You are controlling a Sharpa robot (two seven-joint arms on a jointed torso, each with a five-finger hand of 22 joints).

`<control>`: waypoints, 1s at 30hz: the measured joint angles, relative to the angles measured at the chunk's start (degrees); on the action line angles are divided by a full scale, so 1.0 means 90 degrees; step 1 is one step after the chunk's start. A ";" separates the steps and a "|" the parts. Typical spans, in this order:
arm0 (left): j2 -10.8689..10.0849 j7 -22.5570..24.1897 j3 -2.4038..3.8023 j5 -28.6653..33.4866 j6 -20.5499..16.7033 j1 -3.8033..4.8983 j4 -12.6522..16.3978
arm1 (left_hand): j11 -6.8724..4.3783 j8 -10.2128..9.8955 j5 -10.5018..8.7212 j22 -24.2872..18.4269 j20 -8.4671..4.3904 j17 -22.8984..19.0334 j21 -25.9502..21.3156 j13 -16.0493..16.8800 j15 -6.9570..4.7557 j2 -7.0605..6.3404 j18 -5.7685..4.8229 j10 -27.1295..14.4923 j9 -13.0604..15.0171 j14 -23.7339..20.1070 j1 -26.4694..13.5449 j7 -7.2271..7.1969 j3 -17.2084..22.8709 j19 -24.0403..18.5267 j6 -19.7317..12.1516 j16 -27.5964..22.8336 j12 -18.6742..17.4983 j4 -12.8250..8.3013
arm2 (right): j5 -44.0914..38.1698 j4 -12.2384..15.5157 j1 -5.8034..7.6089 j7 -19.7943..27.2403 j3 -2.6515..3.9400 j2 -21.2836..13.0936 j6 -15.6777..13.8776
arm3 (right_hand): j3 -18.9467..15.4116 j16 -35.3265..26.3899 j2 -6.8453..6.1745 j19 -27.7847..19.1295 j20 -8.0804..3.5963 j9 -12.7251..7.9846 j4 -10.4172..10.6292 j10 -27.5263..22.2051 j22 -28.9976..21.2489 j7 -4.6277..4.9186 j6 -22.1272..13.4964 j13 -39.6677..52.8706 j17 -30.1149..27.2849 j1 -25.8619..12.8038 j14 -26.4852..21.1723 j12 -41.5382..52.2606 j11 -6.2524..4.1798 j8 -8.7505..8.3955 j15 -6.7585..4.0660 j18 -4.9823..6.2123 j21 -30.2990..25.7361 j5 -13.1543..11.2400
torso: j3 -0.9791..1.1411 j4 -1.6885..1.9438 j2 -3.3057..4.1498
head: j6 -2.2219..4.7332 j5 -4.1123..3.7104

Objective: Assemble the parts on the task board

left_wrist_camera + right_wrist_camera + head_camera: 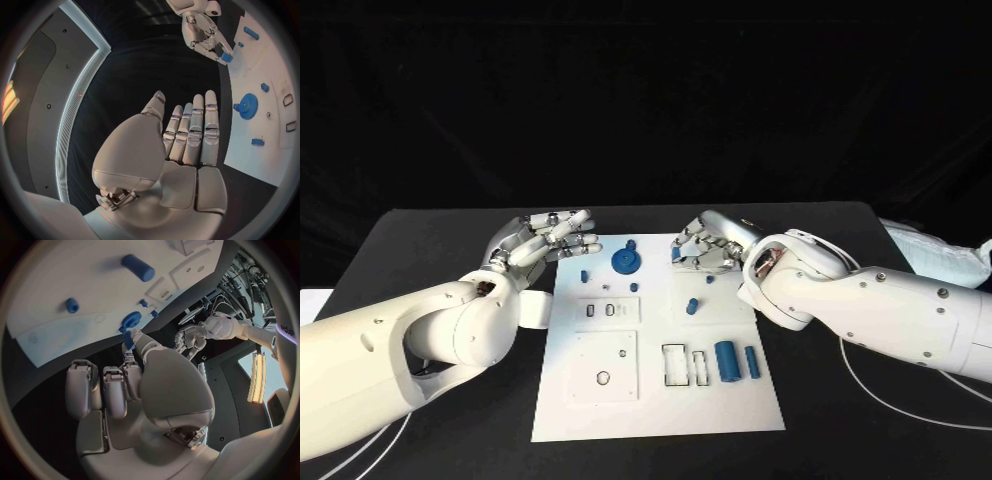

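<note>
The right hand point(704, 245) pinches a small blue part point(225, 58) above the far edge of the task board point(661, 405). The left hand point(548, 238) hovers beside the board, fingers apart, holding nothing. The thin pinch may let the part slip or tilt.

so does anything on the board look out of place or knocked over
Nothing stands out. The task board lies flat and square, and the blue parts, including the gear and cylinder, lie on it.
</note>
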 measured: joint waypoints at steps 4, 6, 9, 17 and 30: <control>0.0011 -0.0001 0.0000 0.0005 0.0004 0.0000 -0.0053 | 0.0000 0.0000 0.0000 0.0000 0.0000 0.0009 0.0000 0.0000 0.0000 0.0000 0.0001 0.0000 0.0000 0.0000 0.0000 0.0000 0.0018 0.0000 0.0000 0.0000 0.0000 -0.0017 | -0.0192 0.0094 -0.0029 -0.0316 -0.0029 0.0309 0.0049 | 0.0018 0.0000 0.0006 -0.0014 -0.0013 0.0000 -0.0016 0.0000 -0.0029 0.0000 0.0000 0.0002 -0.0001 -0.0007 0.0000 -0.0047 0.0000 0.0000 0.0000 0.0001 0.0000 0.0045 | -0.0024 0.0026 -0.0015 | -0.0074 0.0052; 0.0020 -0.0001 0.0000 0.0007 0.0007 0.0000 -0.0066 | 0.0000 0.0000 0.0000 0.0000 0.0000 0.0009 0.0000 0.0000 0.0000 0.0000 0.0000 0.0000 0.0000 0.0000 0.0000 0.0000 0.0018 0.0000 0.0000 0.0000 0.0000 -0.0018 | -0.0310 0.0128 -0.0069 -0.0444 -0.0043 0.0442 0.0092 | 0.0028 0.0000 0.0006 -0.0023 -0.0023 0.0000 -0.0026 0.0000 -0.0036 0.0000 0.0000 0.0007 -0.0001 -0.0008 0.0000 -0.0069 0.0000 0.0000 0.0000 0.0001 0.0000 0.0045 | -0.0035 0.0043 -0.0023 | -0.0101 0.0081; 0.0031 -0.0001 0.0000 0.0008 0.0009 0.0000 -0.0088 | 0.0000 0.0000 0.0000 -0.0003 0.0000 0.0009 0.0000 0.0000 0.0000 0.0000 0.0000 0.0000 0.0000 0.0000 0.0000 0.0000 0.0018 0.0000 0.0000 0.0000 0.0000 -0.0017 | -0.0500 0.0148 -0.0138 -0.0621 -0.0079 0.0646 0.0179 | 0.0028 0.0000 0.0006 -0.0023 -0.0022 0.0000 -0.0026 -0.0001 -0.0036 -0.0001 0.0000 0.0008 -0.0001 -0.0008 0.0000 -0.0071 0.0000 0.0000 0.0000 0.0001 0.0000 0.0045 | -0.0059 0.0064 -0.0037 | -0.0135 0.0123; 0.0044 0.0002 -0.0001 0.0012 0.0010 -0.0001 -0.0131 | 0.0000 0.0000 0.0000 -0.0005 0.0000 0.0008 0.0000 0.0000 0.0000 0.0000 0.0001 0.0000 0.0000 0.0000 0.0000 0.0000 0.0018 0.0000 0.0000 0.0000 0.0000 -0.0017 | -0.0854 0.0100 -0.0341 -0.0911 -0.0163 0.1029 0.0408 | 0.0028 0.0000 0.0022 -0.0023 -0.0022 0.0000 -0.0026 -0.0044 -0.0072 -0.0003 -0.0002 0.0008 -0.0001 -0.0025 0.0000 -0.0073 0.0005 0.0000 0.0001 0.0001 0.0000 0.0045 | -0.0072 0.0070 -0.0043 | -0.0192 0.0234; 0.0052 0.0006 -0.0001 0.0013 0.0010 0.0000 -0.0128 | 0.0000 0.0000 0.0000 -0.0005 0.0000 0.0007 0.0000 0.0000 0.0000 0.0000 0.0000 0.0000 0.0000 0.0000 0.0000 0.0000 0.0018 0.0000 0.0000 0.0000 0.0000 -0.0017 | -0.1128 -0.0038 -0.0476 -0.1120 -0.0211 0.1256 0.0664 | 0.0027 -0.0024 0.0030 -0.0023 -0.0022 0.0000 -0.0026 -0.0046 -0.0095 -0.0018 -0.0018 0.0008 -0.0002 -0.0085 0.0000 -0.0108 0.0004 0.0000 0.0001 0.0000 -0.0001 0.0107 | -0.0051 0.0073 -0.0033 | -0.0270 0.0345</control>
